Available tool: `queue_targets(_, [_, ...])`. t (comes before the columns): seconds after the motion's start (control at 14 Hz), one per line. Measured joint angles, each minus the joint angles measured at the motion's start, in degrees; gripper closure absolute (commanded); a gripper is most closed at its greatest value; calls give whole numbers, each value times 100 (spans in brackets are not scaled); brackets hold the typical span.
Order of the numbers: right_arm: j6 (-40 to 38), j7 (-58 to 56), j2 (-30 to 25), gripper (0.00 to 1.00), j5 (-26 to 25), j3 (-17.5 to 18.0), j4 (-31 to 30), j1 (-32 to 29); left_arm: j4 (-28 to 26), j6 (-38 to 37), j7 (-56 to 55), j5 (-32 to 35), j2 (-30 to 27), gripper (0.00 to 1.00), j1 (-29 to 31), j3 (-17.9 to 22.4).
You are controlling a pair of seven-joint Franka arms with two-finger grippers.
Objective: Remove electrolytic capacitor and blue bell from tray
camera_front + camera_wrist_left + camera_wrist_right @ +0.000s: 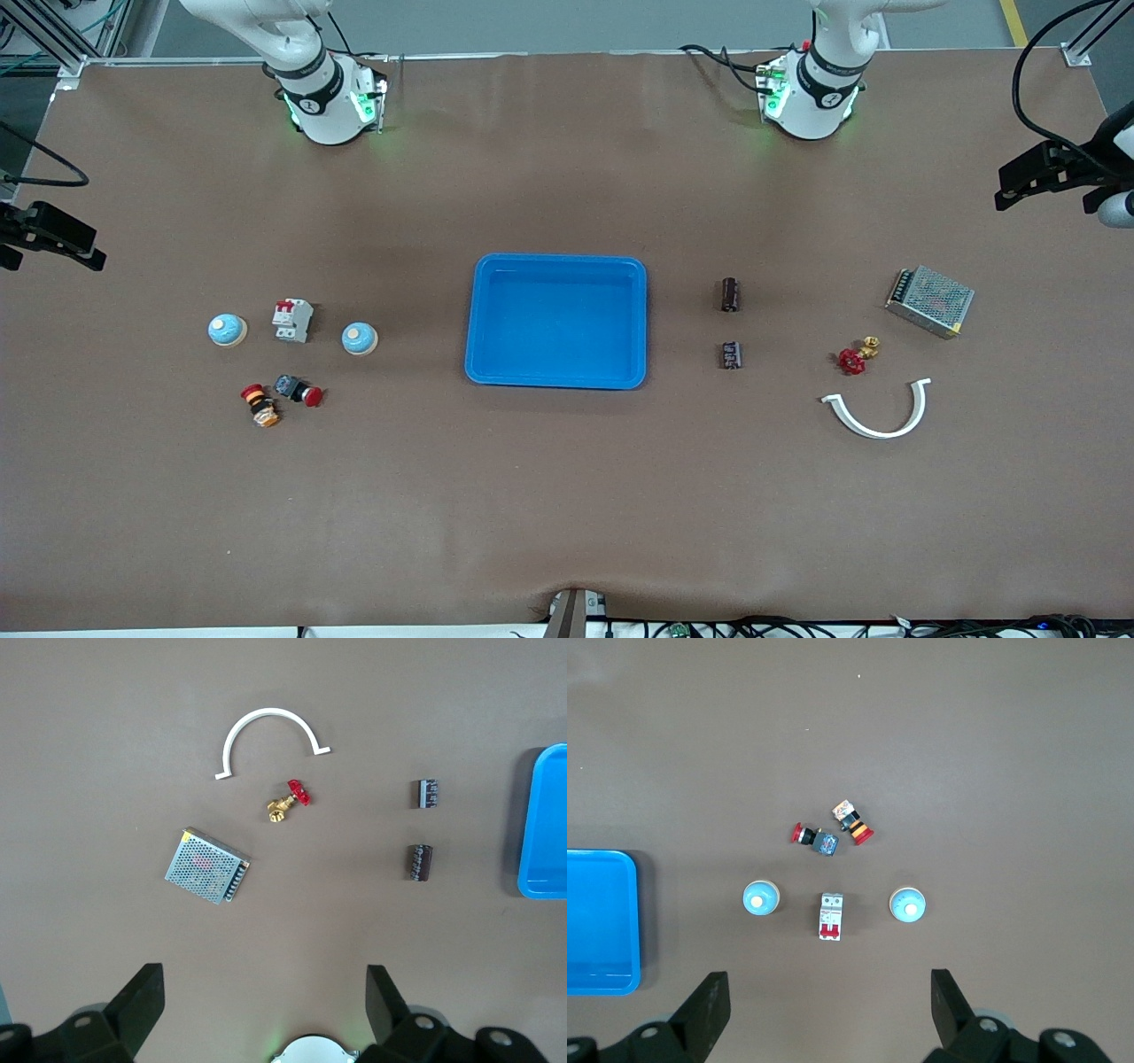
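Observation:
Two dark capacitors lie toward the left arm's end of the blue tray point(556, 260): one point(730, 294) point(420, 861) farther from the front camera, the other point(731, 355) point(428, 794) nearer. Two light-blue bells sit toward the right arm's end, one point(360, 338) point(761, 897) close to the tray, one point(228, 330) point(908, 904) farther out. My left gripper point(264, 974) hangs open and empty high over bare table near its base. My right gripper point(828, 979) is likewise open and empty. Both grippers show in the front view.
A white circuit breaker point(292, 320) stands between the bells, with two push buttons point(260, 405) point(299, 390) nearer the camera. By the capacitors lie a red-handled valve point(857, 356), a white curved strip point(879, 409) and a metal power supply point(930, 300).

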Motion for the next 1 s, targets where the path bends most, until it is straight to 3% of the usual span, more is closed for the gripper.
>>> queue_targets(1.0, [0,0,0,0,0,-20,37,-11,140,175,-98,-385,-21,0,232,-3])
